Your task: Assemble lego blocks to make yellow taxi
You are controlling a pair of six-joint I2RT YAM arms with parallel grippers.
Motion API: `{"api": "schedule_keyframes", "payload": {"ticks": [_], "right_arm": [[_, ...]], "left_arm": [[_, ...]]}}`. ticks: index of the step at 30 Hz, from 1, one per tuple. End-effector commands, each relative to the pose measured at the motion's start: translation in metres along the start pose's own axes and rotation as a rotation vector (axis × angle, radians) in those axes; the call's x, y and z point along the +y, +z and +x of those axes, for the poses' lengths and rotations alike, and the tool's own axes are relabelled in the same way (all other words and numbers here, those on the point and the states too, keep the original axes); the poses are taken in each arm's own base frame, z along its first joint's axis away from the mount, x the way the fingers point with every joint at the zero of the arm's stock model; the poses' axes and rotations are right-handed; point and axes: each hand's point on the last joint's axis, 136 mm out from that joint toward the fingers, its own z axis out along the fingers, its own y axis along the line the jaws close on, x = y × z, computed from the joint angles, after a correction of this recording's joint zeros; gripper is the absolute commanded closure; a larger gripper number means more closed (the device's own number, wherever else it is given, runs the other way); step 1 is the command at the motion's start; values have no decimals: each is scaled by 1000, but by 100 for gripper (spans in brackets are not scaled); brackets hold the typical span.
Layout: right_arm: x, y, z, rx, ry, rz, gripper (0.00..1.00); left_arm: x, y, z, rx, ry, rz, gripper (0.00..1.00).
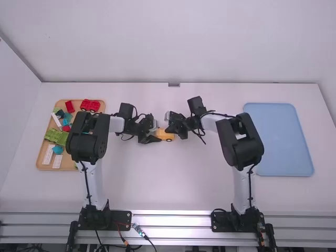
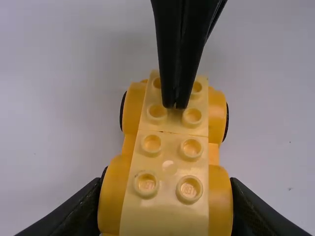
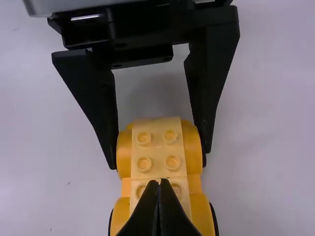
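My left gripper (image 1: 156,139) is shut on the left end of the yellow car (image 1: 166,135). In the left wrist view that gripper (image 2: 166,206) has one finger on each side of the car (image 2: 170,162), at the wheels. Two pale yellow studded blocks lie end to end along its top. From the other side comes my right gripper (image 1: 169,129), its fingers together and nothing between them. In the right wrist view the right gripper (image 3: 159,183) has its tips over the studs of the car's nearer block (image 3: 177,188); whether they touch is unclear.
At the far left, partly behind the left arm, a wooden tray (image 1: 41,161) holds red, green, teal and white pieces. A blue tray (image 1: 278,139) lies on the right side of the white table (image 1: 173,184).
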Motion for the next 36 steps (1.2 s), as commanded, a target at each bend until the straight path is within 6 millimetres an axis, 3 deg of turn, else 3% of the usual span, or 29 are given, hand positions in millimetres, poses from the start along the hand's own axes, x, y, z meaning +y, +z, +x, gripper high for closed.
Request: {"api": "schedule_keyframes", "payload": {"ticks": [1,7,14,20,28,32,36], "right_arm": [[37,32,69,164,96,-59,100],[31,32,64,143,107,-25,100],[14,11,26,96,42,-15,100],[-3,-22,-4,60,-3,29,100],[-11,-68,-44,22,-56,102,100],[-4,-85,-49,34,-62,114,100],[6,-92,-38,90,-42,119,100]], "left_arm": [[-5,8,3,7,-31,24,75],[-8,10,3,11,-46,32,74],[-11,10,5,19,-58,41,79],[-10,10,6,27,-57,36,82],[-9,10,8,38,-58,31,82],[-9,10,8,38,-57,30,82],[-9,10,8,40,-56,28,80]]}}
